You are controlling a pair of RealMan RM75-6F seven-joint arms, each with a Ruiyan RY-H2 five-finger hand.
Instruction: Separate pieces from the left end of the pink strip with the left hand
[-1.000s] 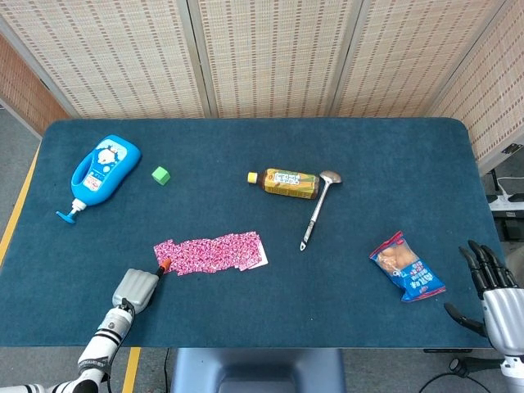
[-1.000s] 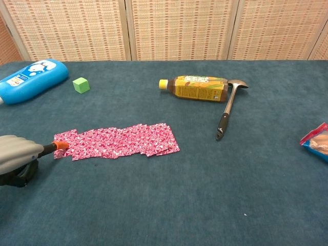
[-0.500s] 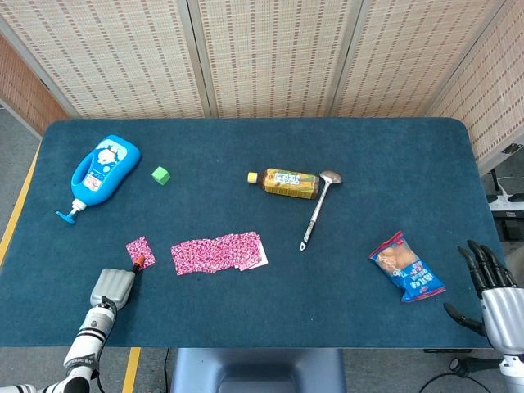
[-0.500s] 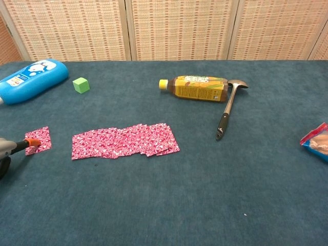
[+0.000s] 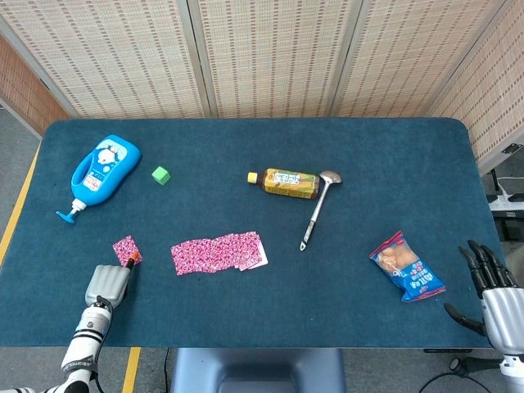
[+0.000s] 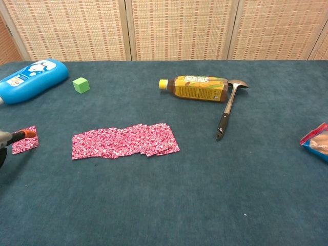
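Observation:
The pink strip (image 5: 218, 251) lies flat on the blue table (image 5: 270, 147) left of the middle, and shows in the chest view as the pink strip (image 6: 124, 141). A small separated pink piece (image 5: 126, 249) lies well to its left, with bare cloth between them; the same pink piece (image 6: 24, 140) appears at the chest view's left edge. My left hand (image 5: 109, 284) sits at the table's front left with its fingers curled in. Its orange fingertip (image 5: 131, 259) rests on the piece's near corner. My right hand (image 5: 490, 282) hangs off the table's front right edge, fingers apart, holding nothing.
A blue lotion bottle (image 5: 100, 170) and a green cube (image 5: 160, 174) lie at the back left. A tea bottle (image 5: 286, 182) and a metal spoon (image 5: 318, 207) lie behind the strip to the right. A snack packet (image 5: 406, 267) lies at the front right.
The left hand has slid left, dragging one pink piece off the strip's left end and on toward the table's left edge. The strip is shorter. The right hand has not moved.

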